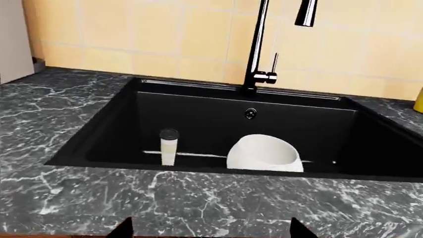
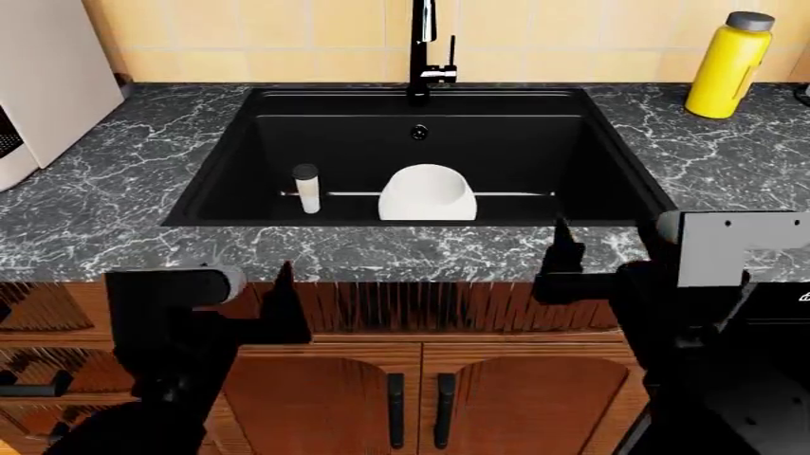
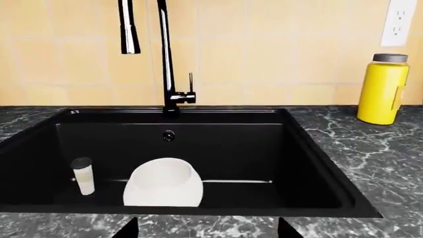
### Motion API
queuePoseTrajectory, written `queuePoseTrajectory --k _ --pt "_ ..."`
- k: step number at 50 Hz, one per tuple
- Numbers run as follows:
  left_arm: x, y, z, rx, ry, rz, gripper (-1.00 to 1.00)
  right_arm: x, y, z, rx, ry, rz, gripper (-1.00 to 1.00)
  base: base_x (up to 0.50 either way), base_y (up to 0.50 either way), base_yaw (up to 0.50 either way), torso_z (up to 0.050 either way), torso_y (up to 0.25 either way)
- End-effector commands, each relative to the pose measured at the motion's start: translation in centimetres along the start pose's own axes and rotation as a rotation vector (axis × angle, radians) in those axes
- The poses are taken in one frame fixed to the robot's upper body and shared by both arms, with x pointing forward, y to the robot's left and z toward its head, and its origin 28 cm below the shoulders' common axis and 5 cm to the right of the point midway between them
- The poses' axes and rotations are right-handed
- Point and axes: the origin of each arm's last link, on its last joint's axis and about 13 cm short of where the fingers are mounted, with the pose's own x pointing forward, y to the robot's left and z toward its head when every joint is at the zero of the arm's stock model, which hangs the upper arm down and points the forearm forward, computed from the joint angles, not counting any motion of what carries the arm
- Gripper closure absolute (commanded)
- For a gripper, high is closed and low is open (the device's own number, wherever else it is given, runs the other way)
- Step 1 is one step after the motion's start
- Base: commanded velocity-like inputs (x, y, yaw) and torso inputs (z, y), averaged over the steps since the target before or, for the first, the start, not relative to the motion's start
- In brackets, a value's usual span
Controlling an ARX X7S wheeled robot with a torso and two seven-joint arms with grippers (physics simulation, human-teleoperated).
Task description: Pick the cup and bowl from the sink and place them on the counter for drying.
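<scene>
Head view: both arms hang low before the counter [image 2: 114,209].
Left gripper [image 2: 266,308] and right gripper [image 2: 563,261] show spread, empty jaws. Beyond, in the sink [image 2: 608,161], the cup [image 2: 306,188] stands upright near the tilted bowl [image 2: 427,194]; farther back, the faucet [image 2: 424,52].

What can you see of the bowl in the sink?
The bowl is plain white, smooth and glossy, much wider than the cup to its left. It sits tipped in the black sink, its opening facing partly up and sideways, showing an empty inside. It stands apart from the cup, and no gripper touches it.
</scene>
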Motion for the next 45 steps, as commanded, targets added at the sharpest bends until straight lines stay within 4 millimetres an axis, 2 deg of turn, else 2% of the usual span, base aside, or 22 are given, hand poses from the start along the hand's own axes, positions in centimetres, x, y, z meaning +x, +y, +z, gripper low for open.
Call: queuePoseTrajectory --k 1,5,7,10,16,23,26,45 --pt "0.3 0.2 5.9 0.114 0.025 -0.102 -1.00 0.0 -1.9 8.1 -0.058 -0.017 0.076 -1.00 0.00 0.00 0.00 0.000 0.000" --pt "1.4 0.4 9.8 0.155 0.025 -0.136 -1.00 1.5 -2.2 9.7 -0.087 0.026 0.109 -1.00 0.00 0.00 0.00 0.000 0.000" --pt "1.7 0.5 11.1 0.138 0.046 -0.151 -1.00 2.0 -2.3 10.5 -0.047 0.031 0.113 -1.00 0.00 0.00 0.00 0.000 0.000" --pt "2.4 0.5 11.6 0.096 0.103 -0.163 -1.00 2.8 -2.3 11.0 -0.059 0.034 0.114 -1.00 0.00 0.00 0.00 0.000 0.000" --pt "3.9 1.0 12.7 0.091 0.152 -0.152 -1.00 4.2 -2.3 10.5 -0.061 0.084 0.124 -1.00 0.00 0.00 0.00 0.000 0.000" --pt "4.1 0.6 12.3 0.103 0.173 -0.158 -1.00 4.2 -2.6 9.3 -0.067 0.108 0.111 -1.00 0.06 0.00 0.00 0.000 0.000" --pt "3.9 0.7 11.9 0.103 0.184 -0.159 -1.00 3.9 -2.4 9.6 -0.085 0.102 0.117 -1.00 0.25 0.00 0.00 0.000 0.000" --pt "4.2 0.7 11.7 0.128 0.228 -0.140 -1.00 4.0 -2.7 8.9 -0.076 0.116 0.101 -1.00 0.46 0.00 0.00 0.000 0.000"
